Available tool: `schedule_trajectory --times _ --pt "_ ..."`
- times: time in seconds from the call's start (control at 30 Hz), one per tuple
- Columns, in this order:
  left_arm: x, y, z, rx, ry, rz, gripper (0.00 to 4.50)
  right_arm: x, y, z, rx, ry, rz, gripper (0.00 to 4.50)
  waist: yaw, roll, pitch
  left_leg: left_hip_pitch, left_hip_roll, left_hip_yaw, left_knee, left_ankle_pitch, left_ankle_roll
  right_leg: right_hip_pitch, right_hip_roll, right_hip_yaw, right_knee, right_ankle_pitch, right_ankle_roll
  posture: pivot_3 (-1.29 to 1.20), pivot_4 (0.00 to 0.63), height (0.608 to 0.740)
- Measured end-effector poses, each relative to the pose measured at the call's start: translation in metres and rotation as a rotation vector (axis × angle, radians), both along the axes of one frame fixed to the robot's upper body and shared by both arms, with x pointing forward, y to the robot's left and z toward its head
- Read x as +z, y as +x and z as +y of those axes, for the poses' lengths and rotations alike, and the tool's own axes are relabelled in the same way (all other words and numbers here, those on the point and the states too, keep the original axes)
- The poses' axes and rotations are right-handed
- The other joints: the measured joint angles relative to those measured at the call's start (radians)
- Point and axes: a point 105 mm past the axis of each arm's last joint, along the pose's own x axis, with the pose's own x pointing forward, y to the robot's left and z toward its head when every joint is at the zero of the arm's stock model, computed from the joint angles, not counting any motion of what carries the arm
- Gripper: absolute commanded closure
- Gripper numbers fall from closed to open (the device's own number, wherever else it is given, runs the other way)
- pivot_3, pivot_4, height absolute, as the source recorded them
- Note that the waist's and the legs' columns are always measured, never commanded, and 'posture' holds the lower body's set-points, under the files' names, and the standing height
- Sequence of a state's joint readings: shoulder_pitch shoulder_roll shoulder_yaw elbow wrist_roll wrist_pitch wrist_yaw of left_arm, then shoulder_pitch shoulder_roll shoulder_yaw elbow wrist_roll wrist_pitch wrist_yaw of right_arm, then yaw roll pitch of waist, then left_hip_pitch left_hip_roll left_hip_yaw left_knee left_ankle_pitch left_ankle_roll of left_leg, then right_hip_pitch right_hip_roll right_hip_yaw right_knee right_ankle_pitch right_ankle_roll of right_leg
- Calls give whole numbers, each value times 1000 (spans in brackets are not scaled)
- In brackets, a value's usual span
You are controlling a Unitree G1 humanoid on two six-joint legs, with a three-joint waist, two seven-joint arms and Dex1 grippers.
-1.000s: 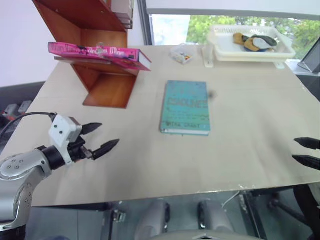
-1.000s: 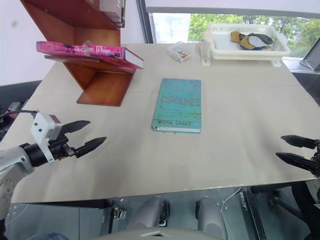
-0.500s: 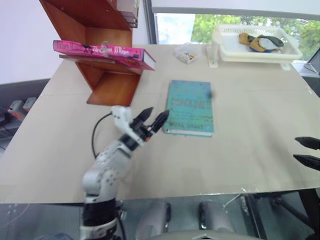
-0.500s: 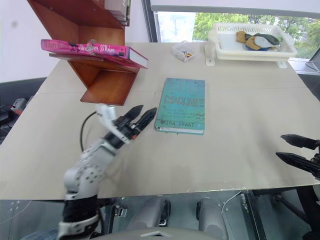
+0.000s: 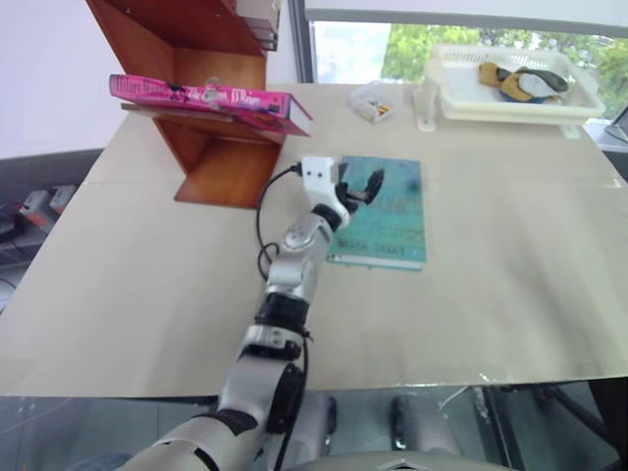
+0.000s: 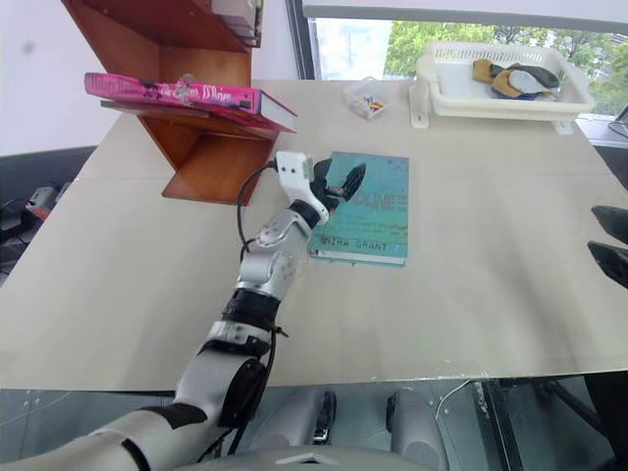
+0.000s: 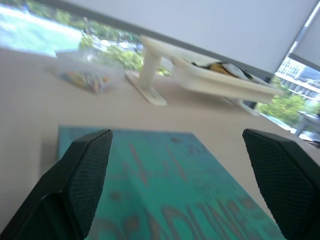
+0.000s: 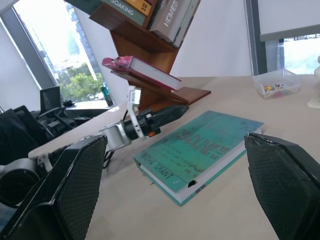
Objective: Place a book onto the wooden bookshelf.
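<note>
The pink book (image 5: 206, 96) lies flat on the lowest slanted board of the wooden bookshelf (image 5: 218, 175) at the table's far left, its end sticking out past the board. My left gripper (image 5: 359, 184) is open and hovers over the left half of a teal-green book (image 5: 397, 218) lying flat mid-table. From the wrist, its two fingers (image 7: 75, 185) straddle that teal cover (image 7: 165, 195) with nothing between them. My right gripper (image 6: 608, 241) is open at the table's right edge, holding nothing, well away from both books.
A white plastic basket (image 5: 510, 93) with small items stands at the far right corner. A small clear box (image 5: 375, 101) of coloured bits sits beside it. More books (image 8: 165, 12) stand on the shelf's upper boards. Bare tabletop lies in front and to the right.
My left arm swung from the near left edge forward and right to above the teal-green book, staying open. The right gripper rose well up. The camera view shifted slightly.
</note>
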State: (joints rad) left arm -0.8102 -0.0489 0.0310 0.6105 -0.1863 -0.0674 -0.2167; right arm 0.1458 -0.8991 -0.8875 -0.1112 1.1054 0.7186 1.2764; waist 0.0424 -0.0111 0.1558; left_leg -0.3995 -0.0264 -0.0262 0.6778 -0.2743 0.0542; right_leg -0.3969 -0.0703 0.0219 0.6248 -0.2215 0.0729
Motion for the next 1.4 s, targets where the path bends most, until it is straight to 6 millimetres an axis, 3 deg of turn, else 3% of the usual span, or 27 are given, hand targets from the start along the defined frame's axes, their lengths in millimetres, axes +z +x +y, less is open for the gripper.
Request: schedule_trajectory --times 0.13,0.27,0.5,0.53,0.77,0.87,1.0,1.07,1.1,1.17,1.23,1.33,1.4 --pt "32 3 6 124 25 -182 21 -1 -2 -3 -25 -2 7 0 -1 0 0 0 -1 1 0 -1 1 0 -1 2 -1 0 0 0 150 740" --pt "45 -3 13 205 38 -295 21 -1 -3 -5 -32 -2 6 0 -1 0 0 0 -1 1 0 -1 1 0 -1 1 -1 0 1 0 150 740" --pt "36 -3 35 343 70 -306 21 -2 -3 -10 -39 4 14 0 -2 0 0 0 -1 1 0 -1 1 0 -1 1 0 1 2 0 150 740" --pt "38 -1 47 394 80 -311 21 -2 -2 -12 -45 1 18 0 -3 0 0 1 0 1 0 -1 1 0 -1 2 0 1 2 0 150 740" --pt "37 0 51 436 65 -298 21 0 0 -18 -50 -6 1 0 -14 0 0 1 0 1 0 -1 1 0 0 1 1 1 2 0 150 740" --pt "36 1 48 371 106 -297 21 -3 0 -18 -48 -12 12 0 -19 0 0 1 0 1 0 -1 1 0 0 1 1 1 2 0 150 740" --pt "39 -13 41 188 335 -420 21 -10 1 -17 -35 -26 39 0 -26 0 0 1 0 1 0 -1 1 0 0 1 0 1 2 0 150 740" --pt "46 -12 61 219 488 -481 21 -13 2 -17 -32 -31 49 0 -30 0 0 1 0 1 0 -1 1 -1 0 2 1 1 2 0 150 740" --pt "55 -10 86 248 613 -515 21 -15 2 -19 -35 -37 54 0 -36 0 1 1 1 2 -1 -1 0 -2 1 3 2 1 2 0 150 740" --pt "80 -8 117 299 669 -539 21 -18 2 -20 -38 -43 61 0 -53 2 0 3 2 3 -3 0 -1 -2 1 4 3 1 2 0 150 740" --pt "83 -10 141 265 678 -486 21 -19 3 -20 -36 -44 67 0 -64 4 -2 6 3 5 -5 0 -1 -2 2 6 3 1 2 0 150 740" --pt "36 -31 179 82 712 -255 21 -23 6 -21 -29 -45 81 0 -88 11 -6 15 5 14 -11 0 -1 0 1 15 3 1 1 0 150 740" --pt "-14 -50 197 -13 729 -57 21 -26 9 -22 -27 -38 89 0 -87 9 -4 15 7 15 -12 0 0 0 2 16 2 1 1 0 150 740"
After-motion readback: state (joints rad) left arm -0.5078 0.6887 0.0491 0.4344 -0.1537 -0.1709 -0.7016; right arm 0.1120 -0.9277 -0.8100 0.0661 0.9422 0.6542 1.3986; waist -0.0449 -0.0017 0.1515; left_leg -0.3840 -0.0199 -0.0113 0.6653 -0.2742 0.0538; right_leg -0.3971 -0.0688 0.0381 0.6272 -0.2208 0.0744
